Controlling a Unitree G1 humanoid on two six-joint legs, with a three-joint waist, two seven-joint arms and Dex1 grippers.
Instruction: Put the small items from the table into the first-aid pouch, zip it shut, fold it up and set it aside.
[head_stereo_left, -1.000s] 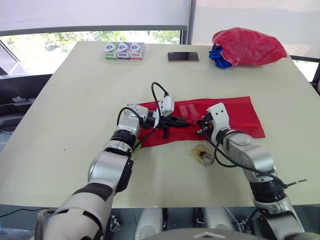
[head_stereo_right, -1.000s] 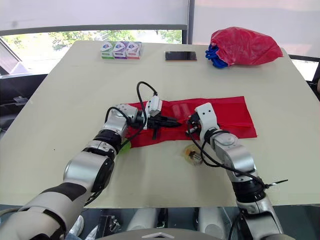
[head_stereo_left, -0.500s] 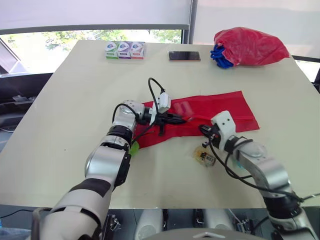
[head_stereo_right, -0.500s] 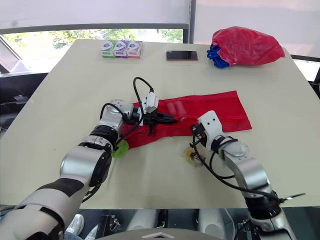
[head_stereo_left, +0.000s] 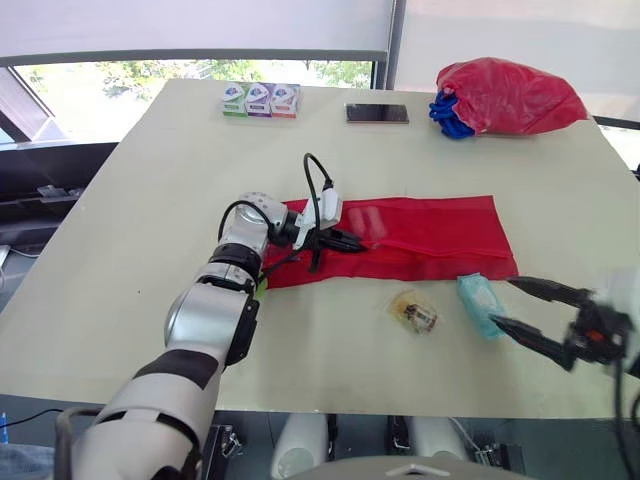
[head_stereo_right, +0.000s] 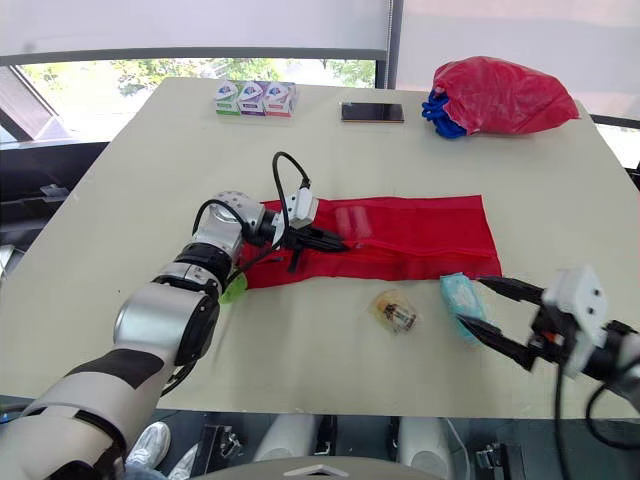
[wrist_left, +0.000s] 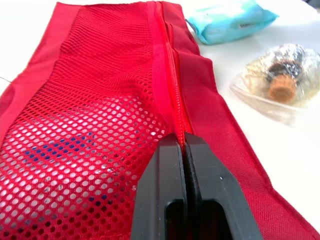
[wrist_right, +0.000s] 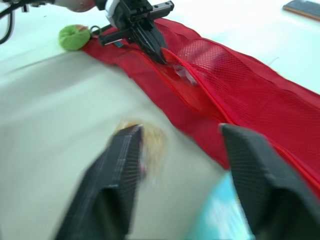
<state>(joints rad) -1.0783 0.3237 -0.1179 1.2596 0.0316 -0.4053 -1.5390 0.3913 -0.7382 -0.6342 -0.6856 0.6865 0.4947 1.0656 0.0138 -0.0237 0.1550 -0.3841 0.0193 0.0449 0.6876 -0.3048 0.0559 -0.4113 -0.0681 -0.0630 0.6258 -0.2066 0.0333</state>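
Bright daylight came through the wide window (head_stereo_left: 150, 72) behind the pale cream table (head_stereo_left: 120, 250); shadows were soft, and motion blur smeared the right wrist view.

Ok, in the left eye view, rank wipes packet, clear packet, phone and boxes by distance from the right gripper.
1. wipes packet, just ahead of the right gripper
2. clear packet, farther left, beside the red pouch
3. phone, far edge, centre
4. boxes, far edge, left

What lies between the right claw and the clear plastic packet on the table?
A light-blue soft packet lies there, flat; both eye views show it.
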